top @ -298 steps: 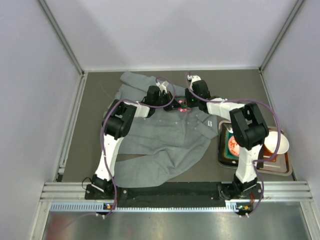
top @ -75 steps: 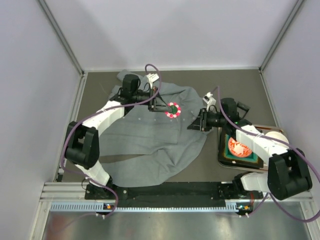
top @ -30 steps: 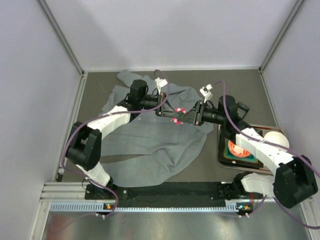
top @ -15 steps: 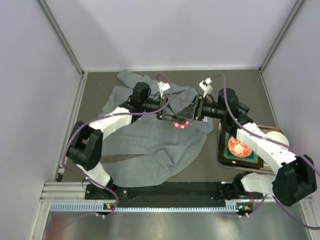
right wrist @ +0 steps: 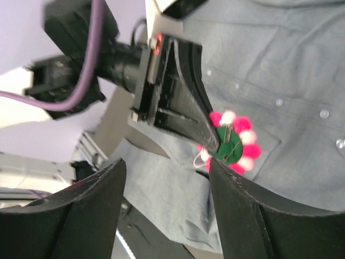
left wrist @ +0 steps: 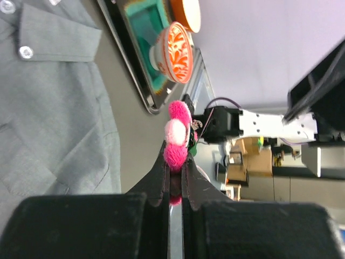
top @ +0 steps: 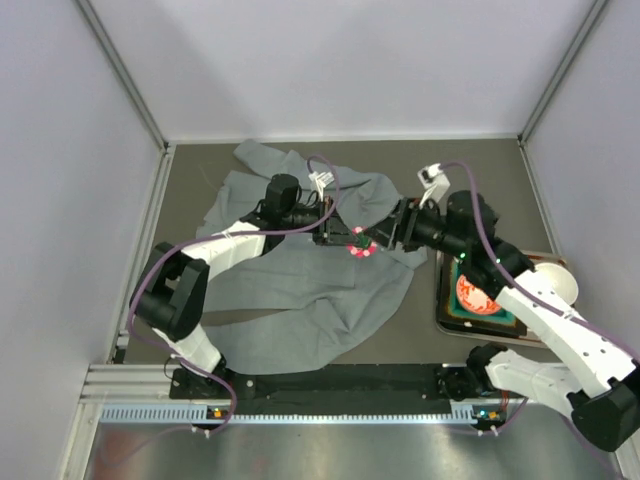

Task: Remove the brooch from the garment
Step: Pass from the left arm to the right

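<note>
- brooch [right wrist: 233, 144], between the left gripper's [left wrist: 176, 162] black jaws: magenta and white pompom petals, with a green disc on its back.
- garment [top: 300, 290], beneath both pairs of jaws: plain grey with white buttons.
- bowl [left wrist: 173, 46], beyond the left jaws: orange with white swirls.
- tray [left wrist: 129, 62], under the bowl: dark rim, teal floor.

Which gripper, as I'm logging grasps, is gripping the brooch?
The left gripper: its jaws are pinched shut on the brooch, while the right gripper has its jaws wide open, holding nothing.
</note>
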Available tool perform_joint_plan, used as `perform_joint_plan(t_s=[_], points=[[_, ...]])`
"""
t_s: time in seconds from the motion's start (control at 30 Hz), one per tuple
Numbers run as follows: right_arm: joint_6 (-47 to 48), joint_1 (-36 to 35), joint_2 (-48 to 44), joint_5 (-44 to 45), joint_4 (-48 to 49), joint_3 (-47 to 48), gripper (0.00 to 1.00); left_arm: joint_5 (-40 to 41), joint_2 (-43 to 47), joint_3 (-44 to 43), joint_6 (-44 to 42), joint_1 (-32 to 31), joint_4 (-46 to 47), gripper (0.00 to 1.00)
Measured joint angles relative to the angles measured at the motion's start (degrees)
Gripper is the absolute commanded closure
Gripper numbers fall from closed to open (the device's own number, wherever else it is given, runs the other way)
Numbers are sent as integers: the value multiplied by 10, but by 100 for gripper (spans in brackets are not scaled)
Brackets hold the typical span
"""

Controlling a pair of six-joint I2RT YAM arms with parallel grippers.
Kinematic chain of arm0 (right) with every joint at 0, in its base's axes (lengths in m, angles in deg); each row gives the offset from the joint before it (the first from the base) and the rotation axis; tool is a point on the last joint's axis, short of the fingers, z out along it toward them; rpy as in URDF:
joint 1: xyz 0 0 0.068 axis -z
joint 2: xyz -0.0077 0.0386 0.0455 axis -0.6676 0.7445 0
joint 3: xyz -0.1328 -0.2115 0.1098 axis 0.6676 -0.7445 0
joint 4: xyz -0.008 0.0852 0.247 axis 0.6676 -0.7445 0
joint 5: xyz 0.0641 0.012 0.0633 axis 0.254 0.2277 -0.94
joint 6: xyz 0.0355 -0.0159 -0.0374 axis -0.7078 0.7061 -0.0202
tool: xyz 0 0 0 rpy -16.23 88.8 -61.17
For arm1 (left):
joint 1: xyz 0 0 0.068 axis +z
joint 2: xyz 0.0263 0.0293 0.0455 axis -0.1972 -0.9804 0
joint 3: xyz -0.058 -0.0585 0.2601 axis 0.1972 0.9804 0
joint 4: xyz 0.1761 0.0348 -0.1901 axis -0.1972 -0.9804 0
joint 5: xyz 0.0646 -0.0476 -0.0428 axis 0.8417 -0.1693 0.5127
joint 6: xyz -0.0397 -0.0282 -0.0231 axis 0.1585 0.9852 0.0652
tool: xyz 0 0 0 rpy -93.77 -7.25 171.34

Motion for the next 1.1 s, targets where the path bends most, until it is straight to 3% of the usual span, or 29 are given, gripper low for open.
perform_joint_plan(t_s=[0.13,0.27,0.4,0.57,0.77,0.87,1.1], points=[[23,-88,-12,129,-23,-33,36,71,26,25,9,-13,0,100],[33,-66,-23,153,-34,-61,36,79,43,30,13,-28,32,100],[41,-16,-35,84,-22,-80,35,47,42,34,30,-31,94,100],[43,73,-56,-94,36,-126,37,-19,30,48,65,-30,186,100],[16,87,-48,-260,153,-181,44,-77,28,60,88,-31,266,100],[-18,87,-43,-299,221,-209,55,-96,26,65,111,-32,313,100],[-103,88,-9,-338,377,-248,61,-122,-2,71,206,-37,462,100]])
